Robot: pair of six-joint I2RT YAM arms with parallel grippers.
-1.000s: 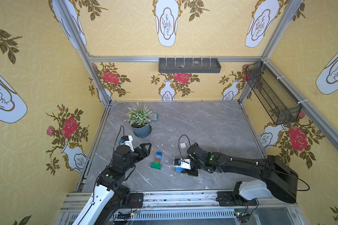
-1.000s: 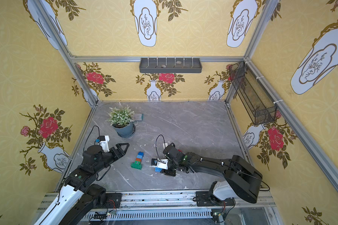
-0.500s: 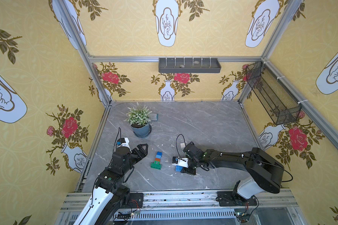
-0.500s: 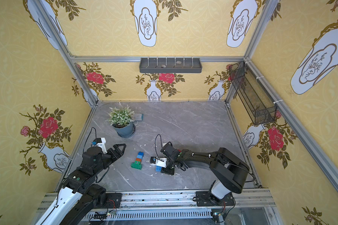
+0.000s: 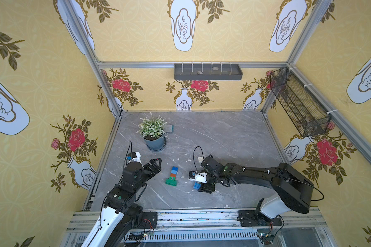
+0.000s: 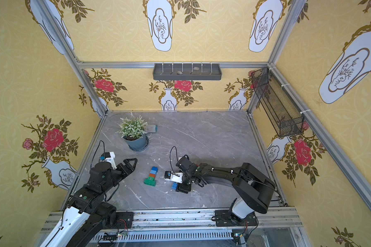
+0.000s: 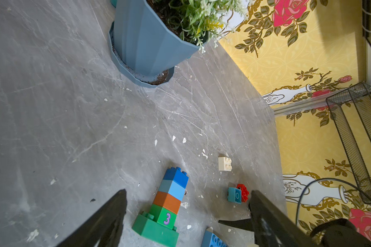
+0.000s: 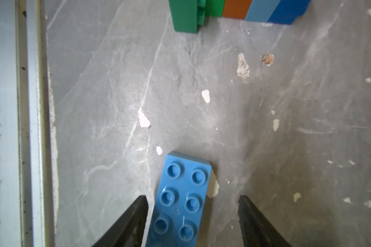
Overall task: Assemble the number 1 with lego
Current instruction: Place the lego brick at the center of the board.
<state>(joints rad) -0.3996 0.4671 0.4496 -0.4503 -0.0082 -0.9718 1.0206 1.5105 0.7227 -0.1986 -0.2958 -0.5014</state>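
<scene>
A lego stack point(image 5: 171, 176) lies flat on the grey table: long green base, green "3" brick, orange, light blue, blue; it also shows in a top view point(image 6: 150, 175) and the left wrist view point(image 7: 167, 205). A long blue brick point(image 8: 180, 198) lies studs up between the spread fingers of my open right gripper point(image 8: 192, 197), nearer one finger. From above that brick point(image 5: 197, 185) pokes out under the right gripper point(image 5: 204, 187). My left gripper point(image 5: 156, 163) hangs open and empty left of the stack. A white brick point(image 7: 225, 163), a teal one point(image 7: 234, 194) and a red one point(image 7: 243, 192) lie loose beyond.
A potted plant point(image 5: 153, 134) stands at the back left, with a small flat grey piece point(image 5: 169, 128) behind it. A wire basket point(image 5: 298, 102) hangs on the right wall and a grey tray point(image 5: 208, 71) on the back wall. A metal rail point(image 5: 180, 216) runs along the table's front edge.
My right gripper has opened and let go of the long blue brick, which now lies on the table. The left gripper has stayed open and shifted only slightly.
</scene>
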